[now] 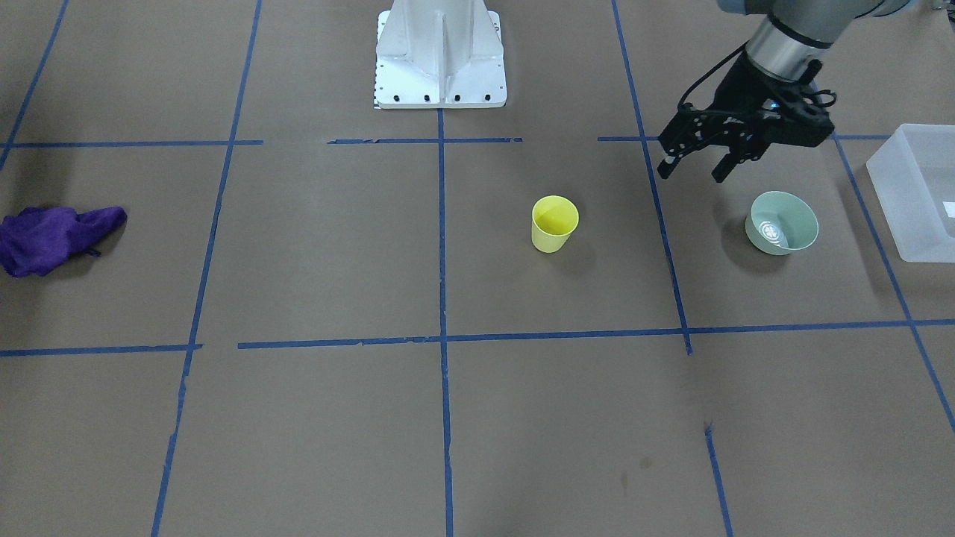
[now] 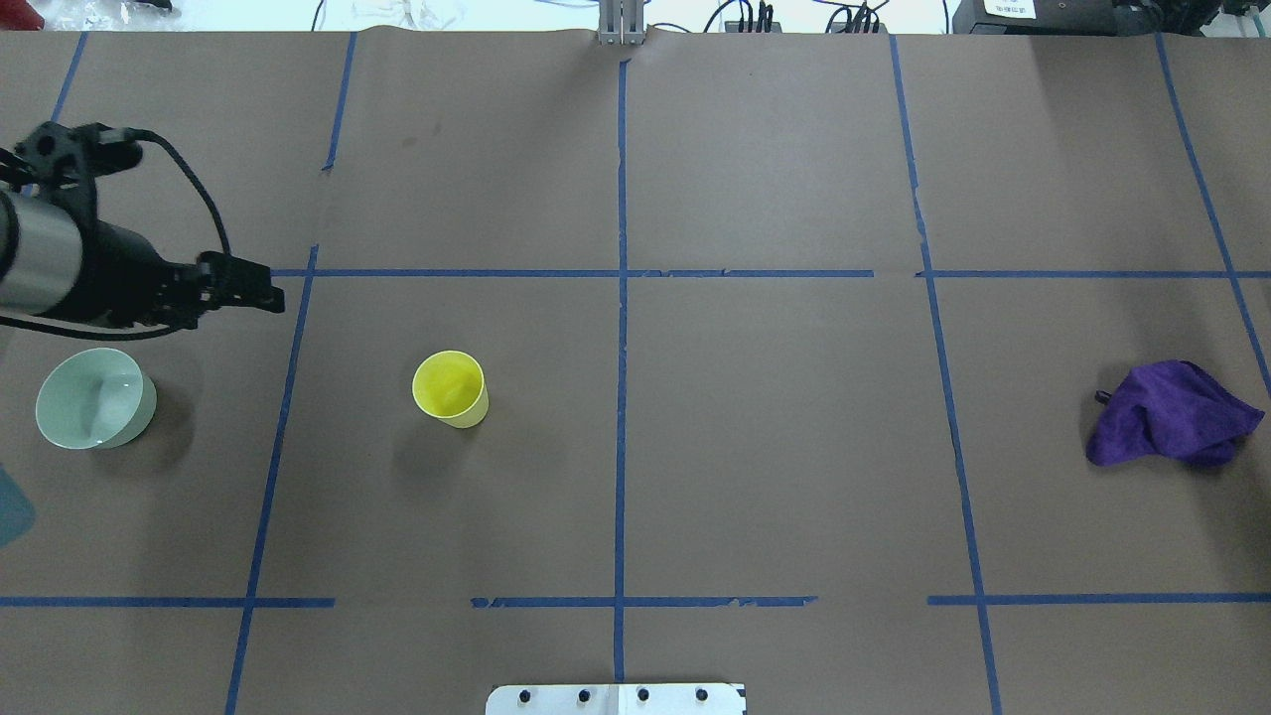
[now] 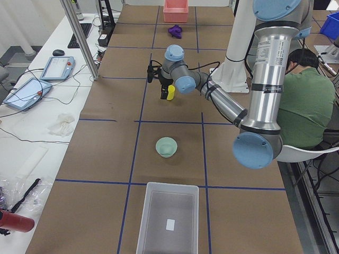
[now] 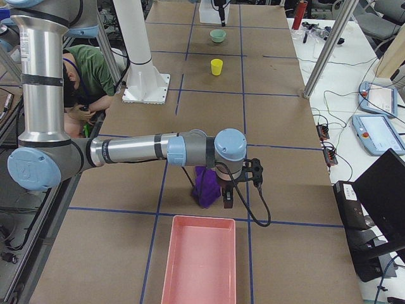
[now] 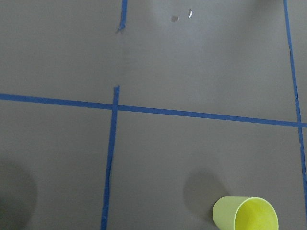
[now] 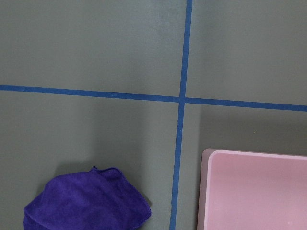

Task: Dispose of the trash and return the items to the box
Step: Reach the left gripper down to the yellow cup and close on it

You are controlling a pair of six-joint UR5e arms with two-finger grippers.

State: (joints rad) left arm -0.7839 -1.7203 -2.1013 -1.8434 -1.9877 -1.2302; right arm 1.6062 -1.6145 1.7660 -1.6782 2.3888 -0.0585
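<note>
left gripper [image 1: 694,171] fingers spread, plain only in front view

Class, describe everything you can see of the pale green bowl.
The pale green bowl is round, smooth and glossy, like ceramic or plastic, with a white round emblem inside. It stands upright and empty on the brown table, between the yellow cup and the frosted bin, touching neither. The open left gripper hangs nearby, clear of it.
</note>
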